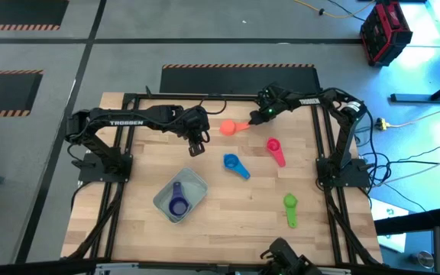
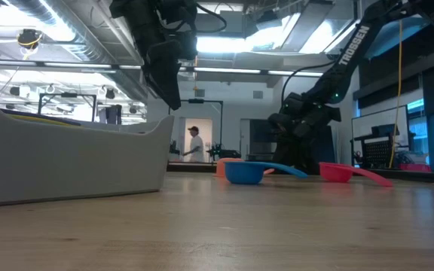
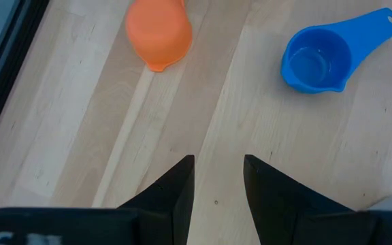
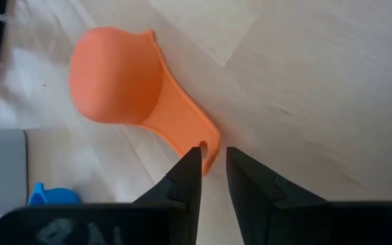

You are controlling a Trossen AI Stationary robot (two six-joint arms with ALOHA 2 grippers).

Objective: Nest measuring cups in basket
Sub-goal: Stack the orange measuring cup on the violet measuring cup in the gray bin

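My right jaws (image 4: 213, 170) are narrow at the orange cup's (image 4: 118, 78) handle tip on the counter (image 1: 228, 206), holding nothing. It could slip away. My left jaws (image 3: 218, 187) hang empty.

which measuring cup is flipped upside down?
The orange measuring cup, at the table's far edge by the right end effector: its domed bottom faces up. The blue cup shows an open bowl.
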